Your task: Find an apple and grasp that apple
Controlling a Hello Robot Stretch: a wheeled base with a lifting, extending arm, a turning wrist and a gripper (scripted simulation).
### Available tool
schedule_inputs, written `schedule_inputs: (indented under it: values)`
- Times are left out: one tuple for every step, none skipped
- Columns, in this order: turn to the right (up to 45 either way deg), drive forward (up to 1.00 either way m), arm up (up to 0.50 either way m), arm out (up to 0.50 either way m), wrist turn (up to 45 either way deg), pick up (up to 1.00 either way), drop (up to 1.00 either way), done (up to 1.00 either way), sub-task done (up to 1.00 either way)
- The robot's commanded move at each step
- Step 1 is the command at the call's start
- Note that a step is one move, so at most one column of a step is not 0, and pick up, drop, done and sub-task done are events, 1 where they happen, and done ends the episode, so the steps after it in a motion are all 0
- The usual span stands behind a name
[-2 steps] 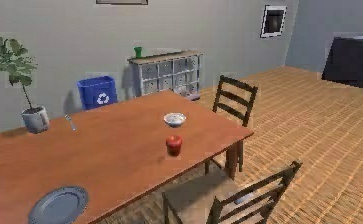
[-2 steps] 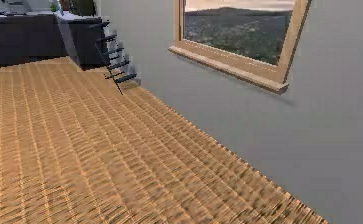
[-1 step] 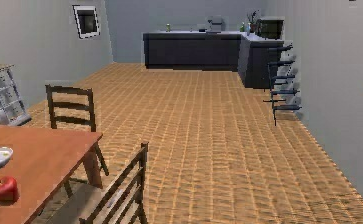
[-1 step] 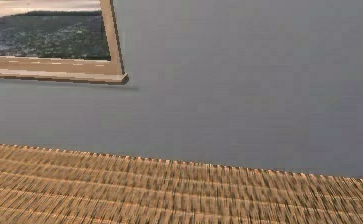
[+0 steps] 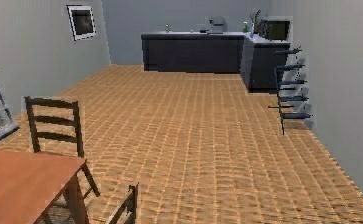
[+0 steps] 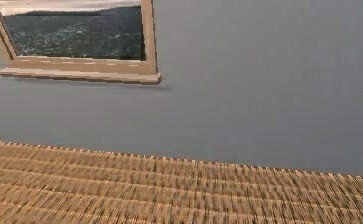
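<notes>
A dark kitchen counter point(image 5: 194, 50) runs along the far wall of a long room, with a few small items on its top too small to name. A second dark counter section point(image 5: 264, 60) turns the corner at the forward view's right and carries a boxy appliance point(image 5: 275, 29). Nothing with an apple's shape or colour can be made out.
A wooden table point(image 5: 29, 185) and two dark wooden chairs point(image 5: 57, 125) stand at the forward view's lower left. A dark shelf rack point(image 5: 293, 85) stands by the right wall. Wide wood floor point(image 5: 189, 130) lies between. A framed window point(image 6: 79, 40) hangs on the grey wall.
</notes>
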Motion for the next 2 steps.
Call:
schedule_inputs:
  values:
    - [-45.0,0.0,0.0,0.0,0.0,0.0,0.0,0.0,0.0]
    - [-45.0,0.0,0.0,0.0,0.0,0.0,0.0,0.0,0.0]
